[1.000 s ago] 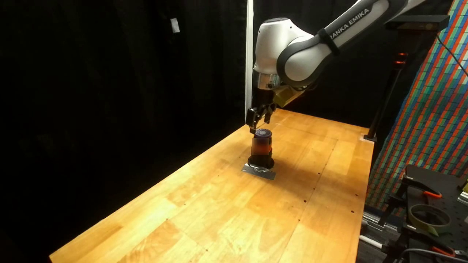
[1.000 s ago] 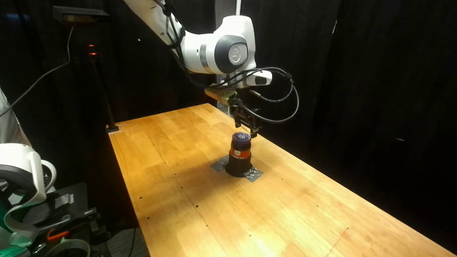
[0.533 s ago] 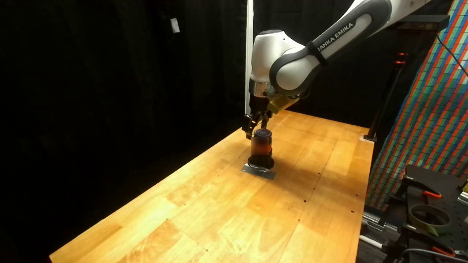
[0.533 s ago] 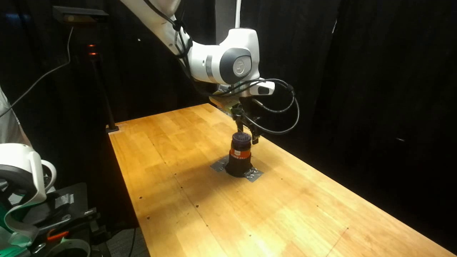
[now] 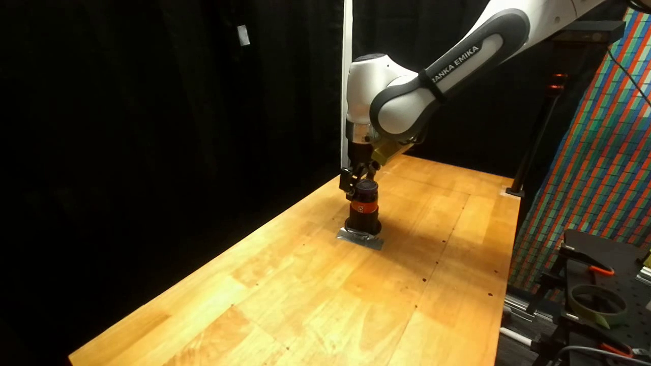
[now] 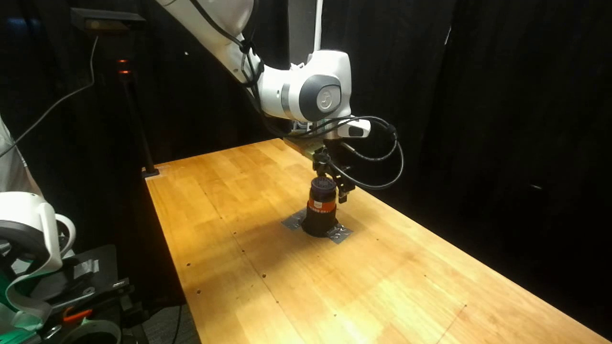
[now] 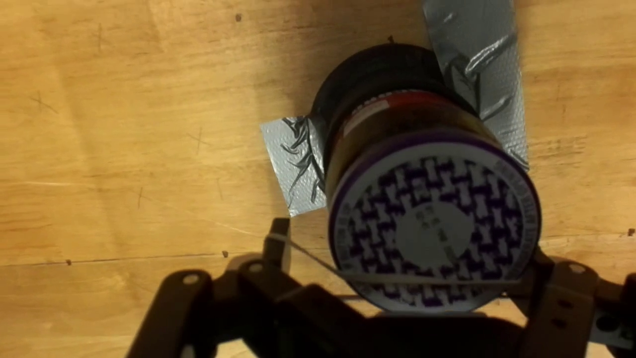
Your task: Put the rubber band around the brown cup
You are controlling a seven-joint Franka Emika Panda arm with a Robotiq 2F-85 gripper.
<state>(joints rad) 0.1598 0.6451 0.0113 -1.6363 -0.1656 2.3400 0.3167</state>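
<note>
The brown cup [image 5: 364, 207] stands upright in a black base on the wooden table. It shows an orange-red middle band in both exterior views [image 6: 322, 206]. In the wrist view its patterned purple-and-white top [image 7: 432, 233] faces up. My gripper [image 7: 405, 254] is open, with its fingers apart on either side of the cup's top. The rubber band [image 7: 397, 280] is stretched between the two fingers and crosses in front of the cup's top near its lower edge. In an exterior view the gripper [image 6: 333, 185] is low beside the cup; one fingertip is hidden behind it.
Grey tape strips [image 6: 340, 234] fix the base to the wooden table [image 5: 325, 295]. A black post [image 5: 534, 137] stands at the table's far corner. A side cart [image 5: 605, 254] with a tape roll [image 5: 598, 300] stands beside the table.
The arm and open gripper have moved down, bringing the fingertips from above the cup's top to beside its upper part. The cup has not moved.
</note>
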